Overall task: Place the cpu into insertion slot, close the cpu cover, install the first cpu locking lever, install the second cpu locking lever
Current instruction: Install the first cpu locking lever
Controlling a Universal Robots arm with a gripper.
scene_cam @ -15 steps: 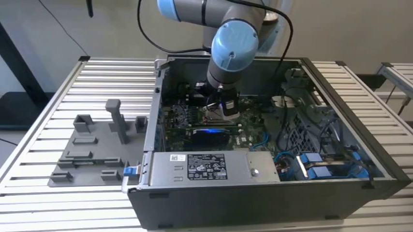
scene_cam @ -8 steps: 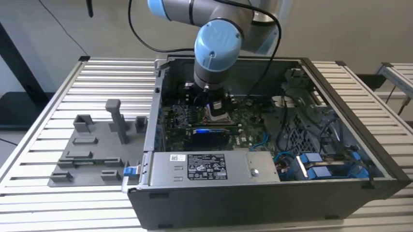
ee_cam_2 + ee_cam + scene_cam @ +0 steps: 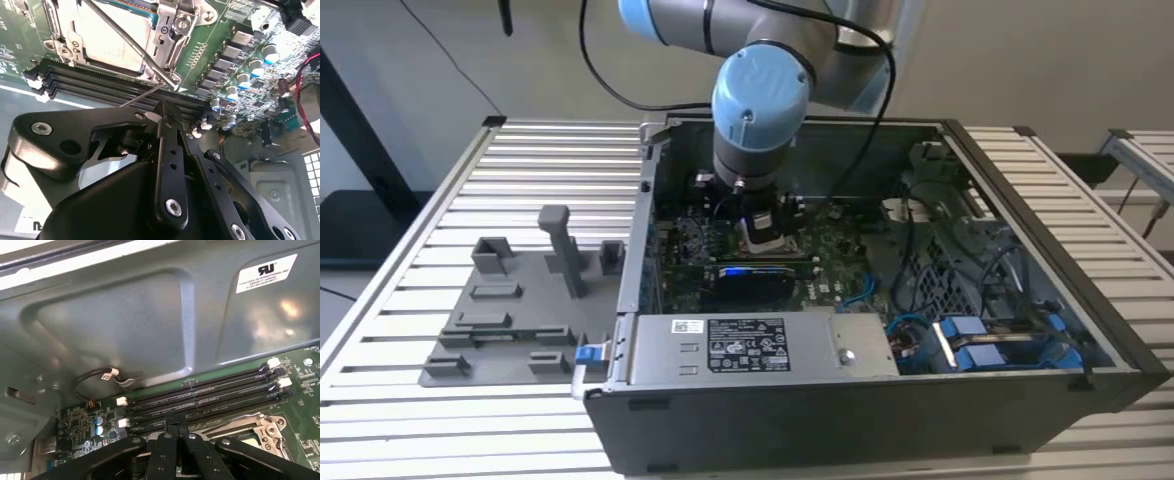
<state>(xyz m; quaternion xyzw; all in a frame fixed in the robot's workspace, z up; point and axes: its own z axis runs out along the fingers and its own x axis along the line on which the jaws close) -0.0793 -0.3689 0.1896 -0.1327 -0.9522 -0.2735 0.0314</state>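
Exterior view: your arm reaches down into the open computer case (image 3: 761, 430), which lies on the slatted table (image 3: 427, 430). The gripper (image 3: 759, 228) hangs low over the green motherboard (image 3: 834, 250) inside. The case also holds a labelled power supply (image 3: 747, 345) along the near wall and blue cables (image 3: 974, 345) towards the exterior view's right. A grey fixture tray (image 3: 507, 335) sits on the table outside the case, at the exterior view's left.

Second wrist view: the cpu (image 3: 112, 42) sits in the insertion slot (image 3: 172, 50), with the metal cover frame lying around its edges. One lever rod (image 3: 131, 44) crosses diagonally over the cpu. A thinner rod (image 3: 142, 95) ends just beside your gripper (image 3: 164, 106). The jaws look pressed together, and I can't tell whether they touch that rod. Black memory slots (image 3: 100, 82) run between the gripper and the slot, with capacitors (image 3: 235, 92) off to one side.

First wrist view: your gripper (image 3: 177, 420) is pressed together over the memory slots (image 3: 210, 395). The slot frame (image 3: 250, 427) is just beside it. The grey case wall (image 3: 125, 325) is behind, with a sticker (image 3: 265, 272) and a small looped cable (image 3: 100, 376).
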